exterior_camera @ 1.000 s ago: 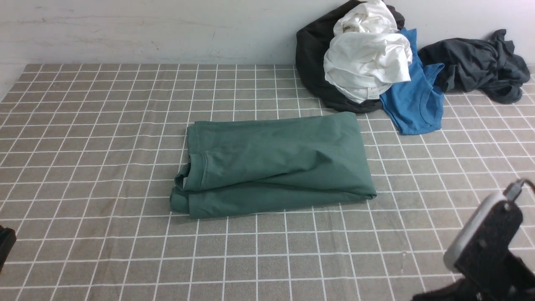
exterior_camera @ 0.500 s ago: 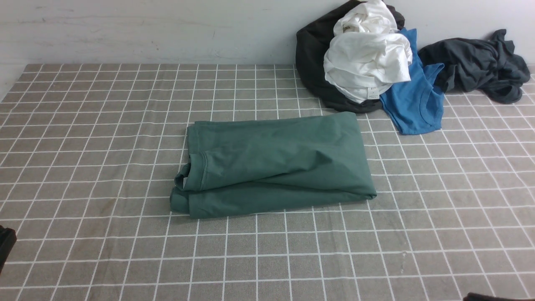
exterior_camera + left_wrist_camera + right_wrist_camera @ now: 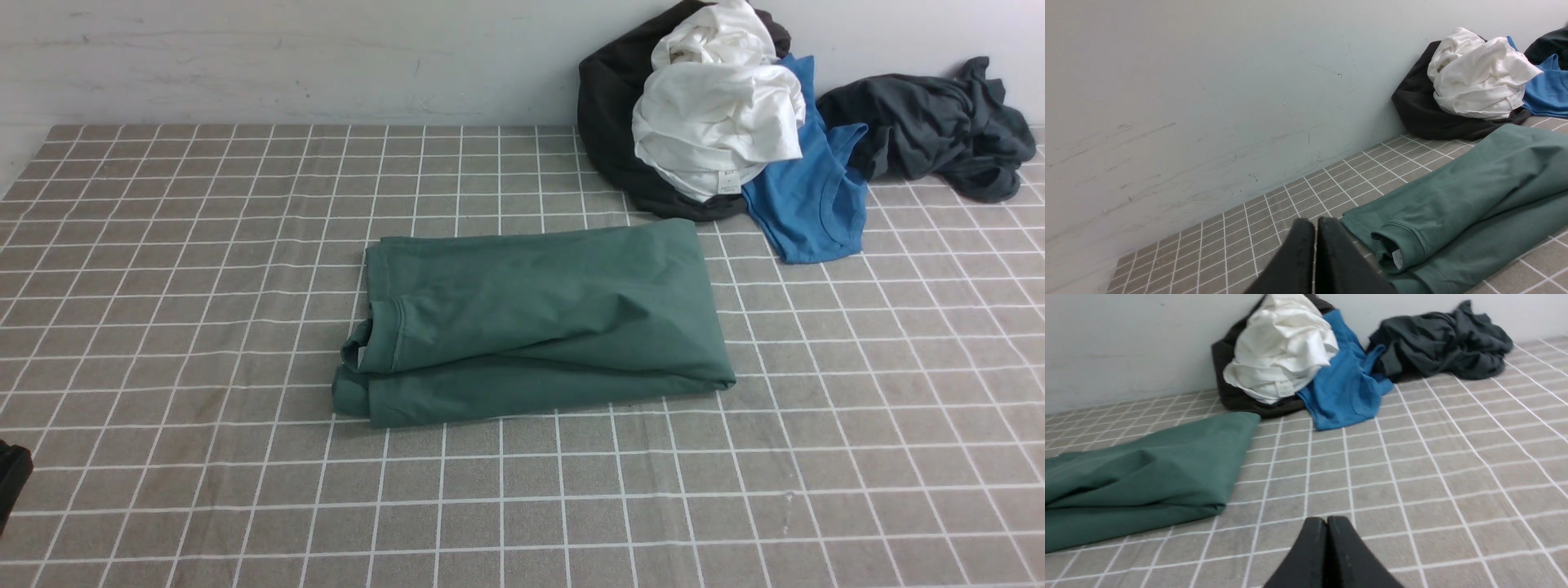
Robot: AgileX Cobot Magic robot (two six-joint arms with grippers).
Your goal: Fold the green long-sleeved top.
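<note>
The green long-sleeved top (image 3: 539, 314) lies folded mid-desk, soft, limp and probably light, best pinched at a doubled edge or corner, while the left hand (image 3: 1315, 228) and right hand (image 3: 1327, 526) sit closed together, empty, apart from it.

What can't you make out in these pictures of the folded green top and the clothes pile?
- Green long-sleeved top: sleeves and cuffs are hidden inside the folds, in every view.
- Its neck label: too small to read.
- Black garment: front view, mostly covered by the white garment.
- Left gripper: only its fingertips show; the left wrist picture's edge cuts off the rest.
</note>
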